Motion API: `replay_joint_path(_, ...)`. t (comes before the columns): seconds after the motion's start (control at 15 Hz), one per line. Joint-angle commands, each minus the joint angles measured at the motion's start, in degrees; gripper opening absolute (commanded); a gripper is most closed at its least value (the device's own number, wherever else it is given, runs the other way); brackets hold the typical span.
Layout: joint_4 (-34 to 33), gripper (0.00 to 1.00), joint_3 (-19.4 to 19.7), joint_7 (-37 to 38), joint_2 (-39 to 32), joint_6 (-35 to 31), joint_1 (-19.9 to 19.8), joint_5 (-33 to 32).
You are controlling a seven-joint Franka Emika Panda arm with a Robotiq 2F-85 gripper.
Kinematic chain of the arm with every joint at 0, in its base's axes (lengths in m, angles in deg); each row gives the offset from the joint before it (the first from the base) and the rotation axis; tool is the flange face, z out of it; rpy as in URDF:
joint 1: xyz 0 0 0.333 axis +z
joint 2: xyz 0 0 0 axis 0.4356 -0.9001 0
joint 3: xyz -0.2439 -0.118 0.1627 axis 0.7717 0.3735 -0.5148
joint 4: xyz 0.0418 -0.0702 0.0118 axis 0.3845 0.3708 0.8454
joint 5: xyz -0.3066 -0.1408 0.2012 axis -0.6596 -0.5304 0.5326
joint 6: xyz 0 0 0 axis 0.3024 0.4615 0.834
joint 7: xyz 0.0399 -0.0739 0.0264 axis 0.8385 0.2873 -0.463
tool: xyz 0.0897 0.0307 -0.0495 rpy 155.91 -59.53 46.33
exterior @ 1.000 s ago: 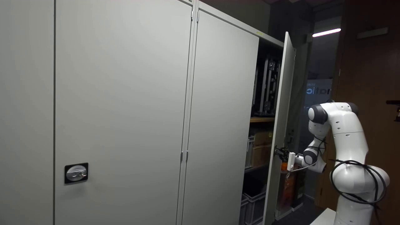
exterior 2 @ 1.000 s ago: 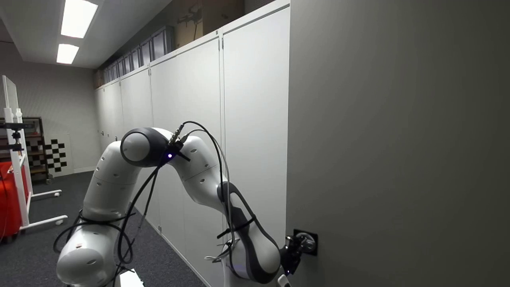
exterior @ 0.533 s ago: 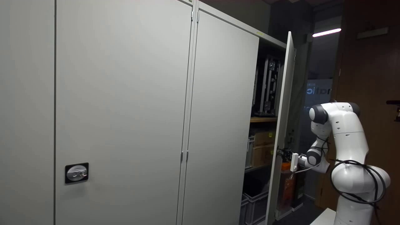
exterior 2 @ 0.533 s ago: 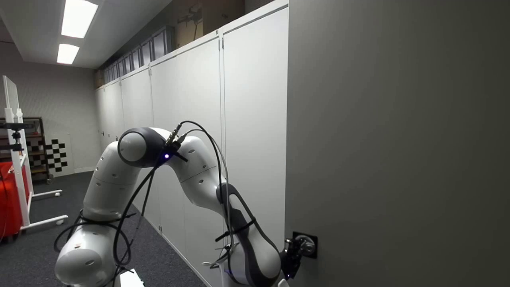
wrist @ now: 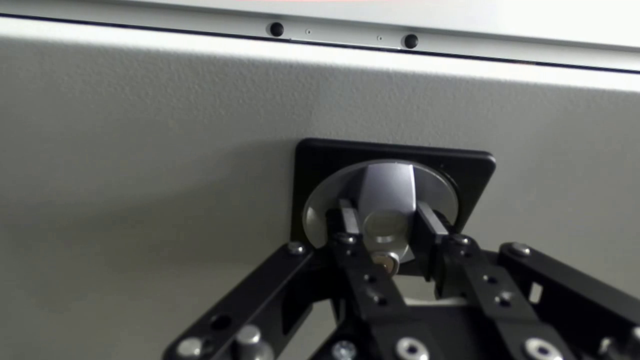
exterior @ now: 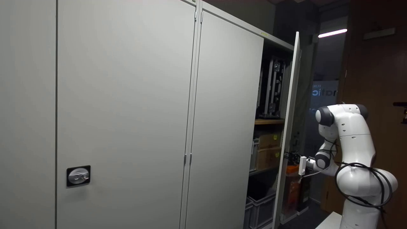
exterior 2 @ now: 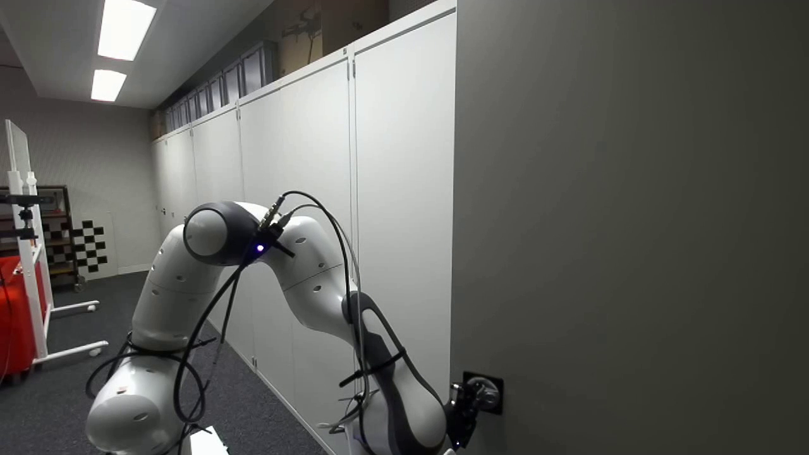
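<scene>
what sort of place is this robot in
Likely a robotics lab or an office storage area: a long row of tall cabinets, grey crates inside an open one, and a black-and-white checkered panel at the far end suggest it.

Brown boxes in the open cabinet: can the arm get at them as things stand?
Probably not: the door stands between the arm and the boxes, and the fingers straddle its handle.
</scene>
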Motion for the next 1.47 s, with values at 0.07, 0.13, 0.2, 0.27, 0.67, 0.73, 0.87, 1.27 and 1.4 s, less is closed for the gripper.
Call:
replay_joint_path(0.07, 2.05, 0.08, 1.42, -1.45, 3.41, 2.15, -2.51, -2.43)
replay_joint_path(0.13, 1.97, 0.08, 1.53, -1.37, 3.34, 2.23, -2.72, -2.68)
replay_joint_path(0.2, 1.92, 0.08, 1.57, -1.32, 3.31, 2.22, -2.90, -2.79)
replay_joint_path(0.27, 1.87, 0.08, 1.69, -1.32, 3.29, 2.27, -3.10, -3.10)
replay_joint_path(0.67, 1.35, 0.08, 2.38, -1.24, 2.90, 2.78, -4.13, -4.53)
replay_joint_path(0.73, 1.15, 0.08, 2.56, -1.22, 2.71, 2.96, -4.36, -4.92)
replay_joint_path(0.87, 0.87, 0.08, 3.02, -1.13, 2.46, 3.19, -4.83, -5.66)
replay_joint_path(1.27, 0.25, 0.08, 4.58, -1.37, 1.99, 4.59, -5.83, -8.60)
replay_joint_path(1.4, -0.04, 0.08, 4.99, -1.16, 1.76, 5.06, -6.29, -9.47)
